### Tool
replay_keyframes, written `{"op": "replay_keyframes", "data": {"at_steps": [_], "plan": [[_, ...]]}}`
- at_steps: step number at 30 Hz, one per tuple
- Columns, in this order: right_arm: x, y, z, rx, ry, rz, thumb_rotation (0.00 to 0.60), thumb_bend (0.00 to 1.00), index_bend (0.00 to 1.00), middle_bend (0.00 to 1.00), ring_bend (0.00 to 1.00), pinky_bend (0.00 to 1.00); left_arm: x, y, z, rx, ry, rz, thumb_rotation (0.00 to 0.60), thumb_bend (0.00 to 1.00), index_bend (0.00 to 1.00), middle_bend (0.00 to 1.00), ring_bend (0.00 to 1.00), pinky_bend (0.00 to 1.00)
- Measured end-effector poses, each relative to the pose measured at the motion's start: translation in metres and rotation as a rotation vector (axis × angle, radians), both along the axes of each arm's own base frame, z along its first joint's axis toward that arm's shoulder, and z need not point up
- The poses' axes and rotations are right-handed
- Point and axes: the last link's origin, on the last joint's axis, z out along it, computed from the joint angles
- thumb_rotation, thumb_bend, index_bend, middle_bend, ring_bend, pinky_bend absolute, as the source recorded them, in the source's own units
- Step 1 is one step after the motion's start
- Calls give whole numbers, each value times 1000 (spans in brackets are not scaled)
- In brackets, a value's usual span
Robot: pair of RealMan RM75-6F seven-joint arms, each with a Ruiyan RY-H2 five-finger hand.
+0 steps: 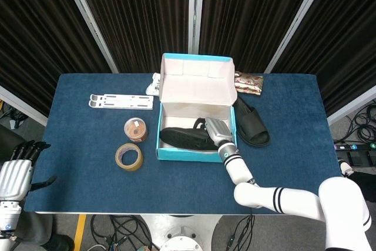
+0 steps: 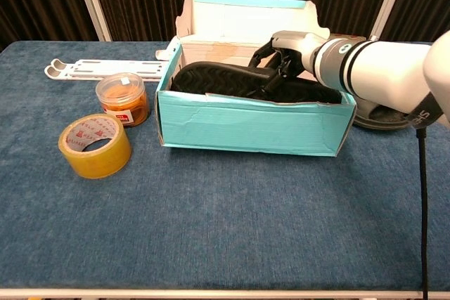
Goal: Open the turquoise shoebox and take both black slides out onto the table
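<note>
The turquoise shoebox (image 1: 176,154) (image 2: 253,128) stands mid-table with its lid (image 1: 197,80) (image 2: 242,15) tipped up at the back. One black slide (image 1: 181,137) (image 2: 218,78) lies inside it. My right hand (image 1: 215,131) (image 2: 290,50) reaches into the box's right end, its dark fingers (image 2: 275,74) curled around this slide's strap. The other black slide (image 1: 251,124) (image 2: 385,114) lies on the table just right of the box, partly hidden behind my right forearm in the chest view. My left hand (image 1: 17,171) hangs off the table's front left corner, fingers apart, holding nothing.
A yellow tape roll (image 1: 128,156) (image 2: 95,145) and an orange-filled jar (image 1: 136,129) (image 2: 123,98) sit left of the box. A white stand (image 1: 120,101) (image 2: 105,68) lies behind them. A patterned packet (image 1: 248,83) lies behind the box at the right.
</note>
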Motion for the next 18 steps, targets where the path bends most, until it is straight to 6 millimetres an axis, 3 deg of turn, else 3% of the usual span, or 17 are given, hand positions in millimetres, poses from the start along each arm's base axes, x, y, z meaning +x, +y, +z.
{"op": "replay_keyframes", "data": {"at_steps": [7, 11, 18], "plan": [[9, -6, 1, -18, 81, 208, 600, 880, 862, 682, 602, 557, 0, 1, 0, -2, 0, 2, 600, 11, 221, 183, 105, 106], [15, -7, 2, -65, 131, 335, 600, 879, 862, 682, 631, 600, 0, 1, -1, -5, -2, 2, 600, 11, 220, 183, 106, 106], [8, -11, 5, -175, 137, 241, 600, 887, 860, 682, 645, 625, -1, -1, -1, -4, -5, 3, 600, 11, 221, 183, 105, 106]]}}
